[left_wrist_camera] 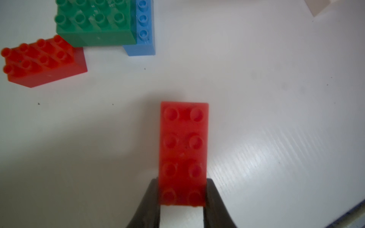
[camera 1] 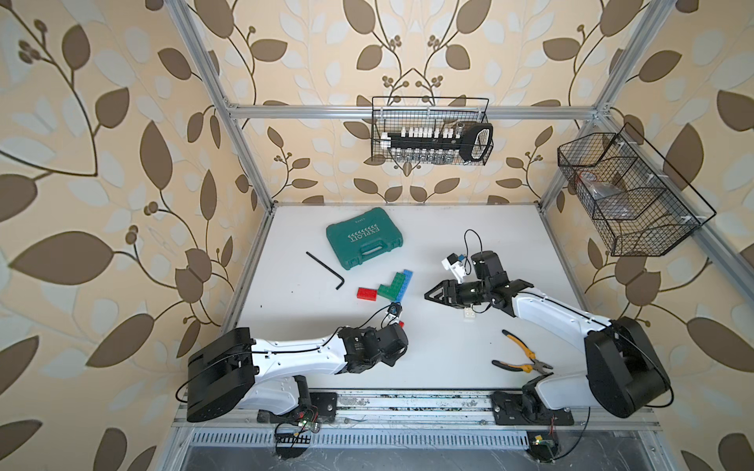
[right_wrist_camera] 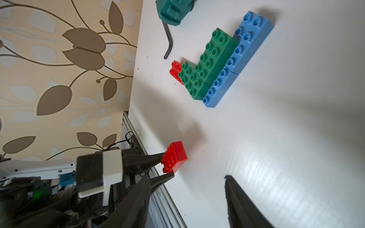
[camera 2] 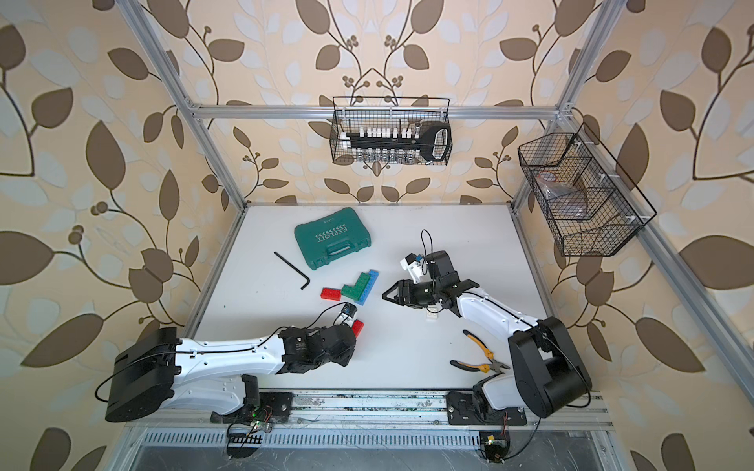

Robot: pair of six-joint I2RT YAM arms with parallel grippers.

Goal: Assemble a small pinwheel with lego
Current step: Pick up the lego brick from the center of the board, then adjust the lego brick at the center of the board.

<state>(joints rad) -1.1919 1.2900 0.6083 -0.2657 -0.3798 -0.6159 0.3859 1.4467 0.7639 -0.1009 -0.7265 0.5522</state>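
Note:
My left gripper point(left_wrist_camera: 182, 197) is shut on the end of a red lego brick point(left_wrist_camera: 183, 146); its fingers point(left_wrist_camera: 212, 197) press both long sides. This brick point(right_wrist_camera: 174, 157) hangs just above the table, near the front left of the bricks, and shows in a top view point(camera 2: 358, 327). The pinwheel point(camera 1: 393, 285) is a partial stack: two green bricks point(right_wrist_camera: 207, 65) in an L, a level above a line of two blue bricks point(right_wrist_camera: 237, 57). A second red brick point(camera 1: 367, 293) lies beside it. A white brick point(camera 1: 469, 315) lies under my right arm. My right gripper point(camera 1: 432, 294) is open, empty, right of the stack.
A teal case point(camera 1: 363, 242) lies behind the bricks, with a black hex key point(camera 1: 326, 269) to its left. Yellow-handled pliers point(camera 1: 522, 359) lie at the front right. Wire baskets hang on the back frame point(camera 1: 430, 130) and the right frame point(camera 1: 624, 195).

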